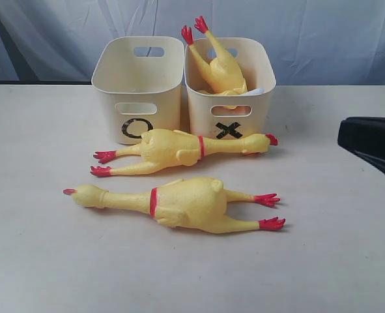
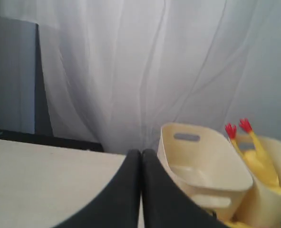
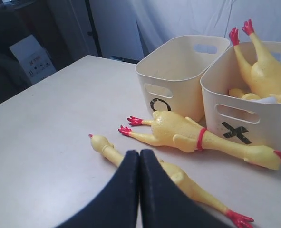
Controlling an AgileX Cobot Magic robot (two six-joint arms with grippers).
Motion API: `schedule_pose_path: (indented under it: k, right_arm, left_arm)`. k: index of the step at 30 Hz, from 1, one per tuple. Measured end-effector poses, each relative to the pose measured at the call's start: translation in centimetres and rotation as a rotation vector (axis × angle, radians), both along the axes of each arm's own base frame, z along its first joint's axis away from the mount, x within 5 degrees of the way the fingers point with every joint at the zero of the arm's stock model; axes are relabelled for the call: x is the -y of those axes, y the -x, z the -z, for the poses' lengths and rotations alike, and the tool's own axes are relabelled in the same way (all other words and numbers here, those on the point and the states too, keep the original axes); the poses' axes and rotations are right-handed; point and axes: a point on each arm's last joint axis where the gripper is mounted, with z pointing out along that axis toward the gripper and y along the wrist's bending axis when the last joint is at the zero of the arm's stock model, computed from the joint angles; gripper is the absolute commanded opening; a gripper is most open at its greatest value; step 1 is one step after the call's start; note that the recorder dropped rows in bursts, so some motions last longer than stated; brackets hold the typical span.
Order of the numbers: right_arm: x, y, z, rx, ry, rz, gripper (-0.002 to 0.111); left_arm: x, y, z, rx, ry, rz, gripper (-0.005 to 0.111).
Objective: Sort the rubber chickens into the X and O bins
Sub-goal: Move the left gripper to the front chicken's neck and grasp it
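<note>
1. Two rubber chickens lie flat on your worktop point(image 1: 49, 261), their long axes running side to side. The nearer chicken point(image 1: 179, 202) points its head left. The farther chicken point(image 1: 179, 149) points right, just in front of the bins.
2. The third chicken point(image 1: 221, 68) stands head-down in the X bin point(image 1: 205, 111), red feet up; the O bin point(image 1: 137, 98) sits just beside it.
3. Bodies are glossy yellow; the tubs are smooth cream.
4. Your left claw point(image 2: 141, 156) and right claw point(image 3: 140, 156) are both closed and hold nothing.
</note>
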Motion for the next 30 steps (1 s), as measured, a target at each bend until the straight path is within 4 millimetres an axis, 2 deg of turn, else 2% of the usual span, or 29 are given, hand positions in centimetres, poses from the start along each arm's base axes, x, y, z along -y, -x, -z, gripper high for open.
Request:
schedule_pose_path:
  k: [2, 6, 10, 12, 16, 18, 21, 25, 30]
  right_arm:
    - [0.0, 0.0, 0.0, -0.004, 0.002, -0.006, 0.0]
    - [-0.1, 0.1, 0.1, -0.012, 0.005, -0.018, 0.0]
    - [-0.2, 0.3, 0.2, -0.026, 0.011, -0.038, 0.0]
    - [-0.2, 0.3, 0.2, -0.027, 0.013, -0.042, 0.0]
    - [-0.3, 0.4, 0.3, -0.026, 0.02, -0.051, 0.0]
    - [-0.3, 0.4, 0.3, -0.023, 0.025, -0.055, 0.0]
    - [-0.3, 0.4, 0.3, -0.023, 0.029, -0.059, 0.0]
    - [-0.3, 0.5, 0.4, -0.026, 0.034, -0.066, 0.0]
    - [-0.3, 0.5, 0.4, -0.03, 0.035, -0.072, 0.0]
  left_arm:
    - [1.0, -1.2, -0.2, -0.069, -0.072, 0.082, 0.0]
    - [4.5, -3.9, 0.3, -0.23, -0.269, 0.354, 0.0]
    - [7.2, -6.6, 2.7, -0.371, -0.556, 0.604, 0.0]
    - [7.7, -7.6, 4.2, -0.412, -0.673, 0.688, 0.001]
    - [8.4, -9.6, 7.0, -0.487, -0.783, 0.78, 0.021]
    - [9.1, -10.5, 8.7, -0.51, -0.853, 0.851, 0.037]
    - [10.3, -11.3, 10.4, -0.503, -0.953, 0.944, 0.048]
    - [11.7, -12.1, 12.3, -0.448, -1.117, 1.056, 0.054]
    - [12.6, -12.9, 14.8, -0.44, -1.226, 1.143, 0.054]
